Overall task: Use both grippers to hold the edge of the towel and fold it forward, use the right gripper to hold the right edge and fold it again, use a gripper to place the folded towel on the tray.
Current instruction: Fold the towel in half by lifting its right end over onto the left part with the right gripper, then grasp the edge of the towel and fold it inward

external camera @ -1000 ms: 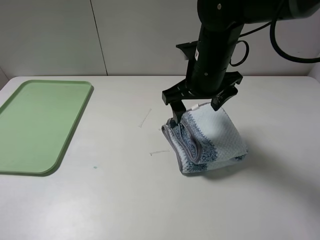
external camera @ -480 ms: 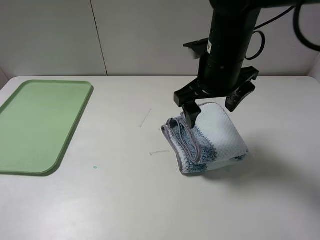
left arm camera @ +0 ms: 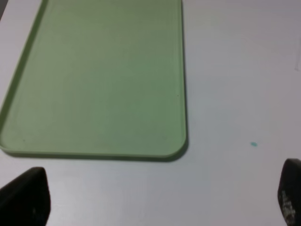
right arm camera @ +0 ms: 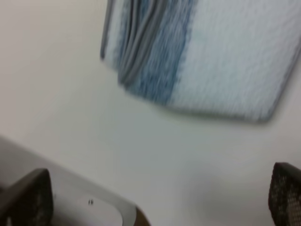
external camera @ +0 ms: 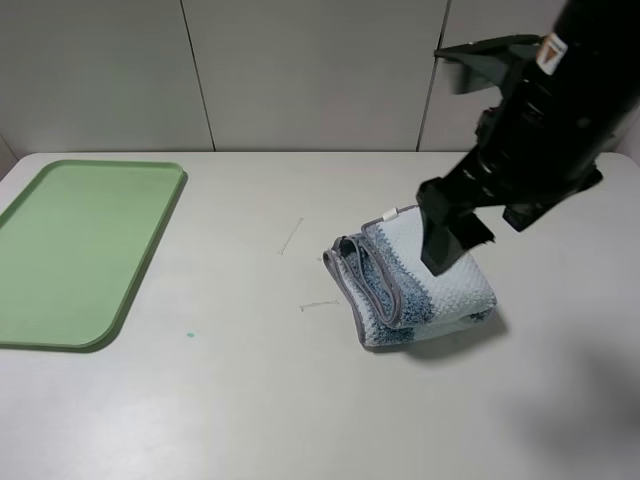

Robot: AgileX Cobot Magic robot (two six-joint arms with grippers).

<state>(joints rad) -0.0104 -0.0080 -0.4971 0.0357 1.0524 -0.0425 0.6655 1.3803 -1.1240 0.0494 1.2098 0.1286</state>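
Pale bench bears the folded towel; left fingers and right fingers gape empty, so best pinch all layers together.

Looks like a lab bench: bare white table, plain grey panelled wall

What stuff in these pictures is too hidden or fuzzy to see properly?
- Far corner of the towel: high view, the blurred right hand covers it.
- Weave of the towel: right wrist view, blurred, and the frame edge cuts it off.
- The left hand: absent from the high view; the left wrist view shows only its fingertips.
- The tray: high view, one end cut off by the frame.
- The tag: high view, too small to read.
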